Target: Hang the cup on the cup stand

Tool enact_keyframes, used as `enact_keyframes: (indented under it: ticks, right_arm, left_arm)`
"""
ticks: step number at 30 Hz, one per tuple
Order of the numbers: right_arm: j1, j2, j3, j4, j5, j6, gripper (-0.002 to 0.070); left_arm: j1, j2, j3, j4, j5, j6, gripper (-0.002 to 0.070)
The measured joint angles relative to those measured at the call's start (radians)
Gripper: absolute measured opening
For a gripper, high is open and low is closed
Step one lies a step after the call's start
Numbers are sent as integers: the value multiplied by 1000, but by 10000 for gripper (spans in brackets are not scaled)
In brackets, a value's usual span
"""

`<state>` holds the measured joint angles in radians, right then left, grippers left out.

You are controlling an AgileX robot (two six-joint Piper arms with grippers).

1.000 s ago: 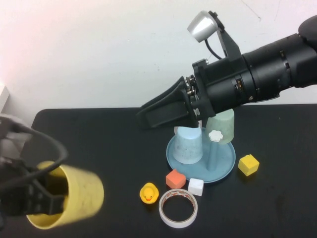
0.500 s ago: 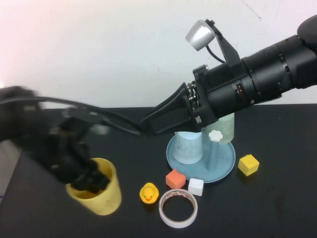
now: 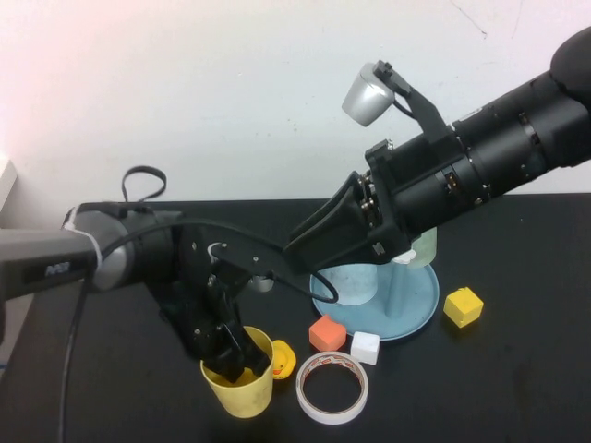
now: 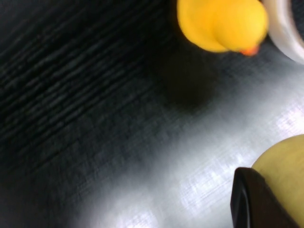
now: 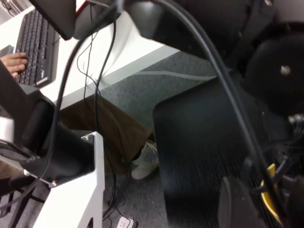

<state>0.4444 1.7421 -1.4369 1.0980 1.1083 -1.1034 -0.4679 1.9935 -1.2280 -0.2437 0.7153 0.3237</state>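
Two tools over black table (image 3: 517, 388): left tool (image 3: 231, 362) grasps cup (image 3: 242, 392); right tool (image 3: 309, 251), unclear.

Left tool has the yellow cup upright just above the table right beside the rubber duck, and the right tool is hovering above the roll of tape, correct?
Not quite. In the high view the right tool hovers beside the cup stand, over bare table, not above the roll of tape. The rest holds: the left tool grips the yellow cup by its rim, upright just above the table beside the rubber duck.
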Motion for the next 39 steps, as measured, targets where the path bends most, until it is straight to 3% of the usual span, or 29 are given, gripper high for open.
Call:
enact_keyframes:
  ticks: [14, 24, 27, 33, 39]
  right_arm:
    - [-17, -2, 0, -7, -81, 33, 160]
    - [-208, -62, -1, 94, -77, 45, 82]
    - [-238, -62, -1, 106, -51, 45, 80]
    - [-257, -62, -1, 127, -29, 43, 77]
    - [-257, -62, -1, 139, -18, 34, 75]
  left_arm:
    - [0, 105, -4, 0, -181, 0, 41]
    - [0, 166, -8, 4, -183, 31, 43]
    - [0, 176, -8, 4, -184, 31, 83]
    - [0, 177, -8, 0, -178, 32, 298]
    - [0, 175, -8, -25, -117, 32, 335]
